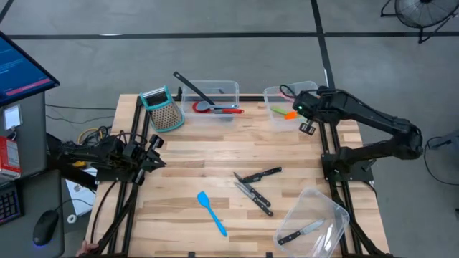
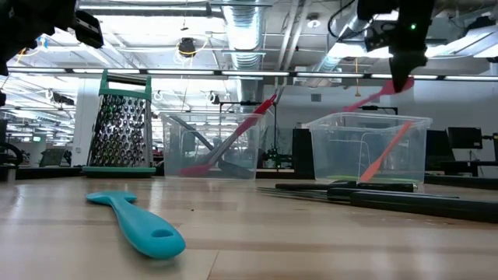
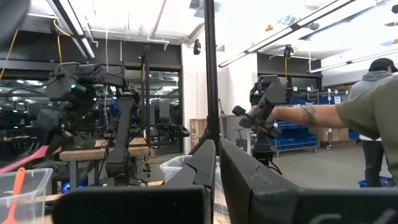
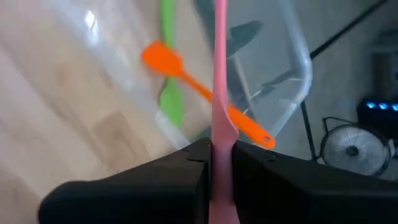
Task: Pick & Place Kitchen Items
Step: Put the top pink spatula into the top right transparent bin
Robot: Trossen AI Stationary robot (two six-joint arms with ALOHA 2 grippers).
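Right gripper (image 4: 214, 163) hovers over the far-right clear bin (image 4: 292, 56), jaws clamped on the pink spatula (image 4: 219, 74); next, lower and release. Left gripper (image 1: 152, 150) waits, jaws together.

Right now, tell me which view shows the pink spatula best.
The right wrist view: the pink spatula runs up from between the right gripper fingers. The low view shows it small; the high view hides it behind the arm.
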